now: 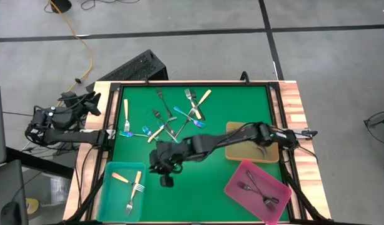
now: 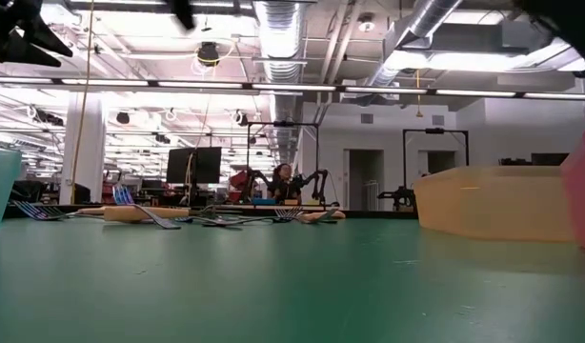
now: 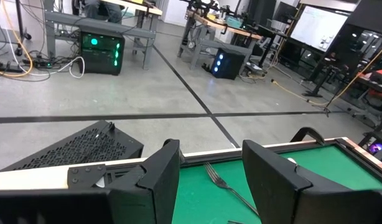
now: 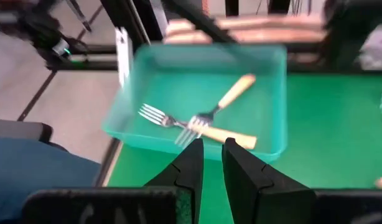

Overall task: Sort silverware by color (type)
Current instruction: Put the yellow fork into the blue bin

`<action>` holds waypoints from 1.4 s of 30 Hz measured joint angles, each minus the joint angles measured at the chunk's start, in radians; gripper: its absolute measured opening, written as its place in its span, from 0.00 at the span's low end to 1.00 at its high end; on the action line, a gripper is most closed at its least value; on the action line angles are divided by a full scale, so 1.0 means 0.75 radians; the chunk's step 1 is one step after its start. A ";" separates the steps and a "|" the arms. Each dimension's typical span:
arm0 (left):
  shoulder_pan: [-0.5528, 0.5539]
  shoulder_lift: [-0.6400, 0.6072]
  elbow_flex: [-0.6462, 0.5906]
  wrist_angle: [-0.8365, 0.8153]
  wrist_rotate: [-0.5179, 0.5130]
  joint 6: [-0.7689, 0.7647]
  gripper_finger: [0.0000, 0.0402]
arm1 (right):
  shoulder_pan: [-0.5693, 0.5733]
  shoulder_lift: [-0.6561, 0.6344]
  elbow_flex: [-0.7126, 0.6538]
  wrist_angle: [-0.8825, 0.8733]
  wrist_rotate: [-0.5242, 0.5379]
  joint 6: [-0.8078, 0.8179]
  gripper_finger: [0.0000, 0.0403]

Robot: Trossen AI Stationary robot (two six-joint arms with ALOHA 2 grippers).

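We count two cream-handled forks (image 1: 131,185) in the teal tray (image 1: 107,194) and a few dark forks (image 1: 257,189) in the pink tray (image 1: 237,187); the tan tray (image 1: 232,152) holds some silverware, partly hidden by the arm. Most of the loose forks (image 1: 173,119) lie unsorted mid-mat. Right gripper (image 1: 166,180) hovers beside the teal tray, fingers nearly together, nothing visibly pinched. Left gripper (image 3: 209,180) waits spread at the mat's far-left edge. We judge roughly a third done.
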 joint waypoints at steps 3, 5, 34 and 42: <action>0.000 0.000 0.000 0.000 0.000 0.000 0.39 | 0.008 0.082 -0.008 0.087 -0.001 0.063 0.21; 0.000 0.000 0.000 0.000 0.000 -0.001 0.39 | 0.008 0.120 -0.001 0.174 -0.007 0.119 0.21; 0.000 0.000 0.000 0.000 0.000 -0.001 0.39 | -0.036 0.274 -0.001 0.331 -0.283 0.163 0.21; 0.000 0.000 0.000 0.000 -0.001 -0.001 0.39 | -0.033 0.274 -0.001 0.321 -0.283 0.162 0.21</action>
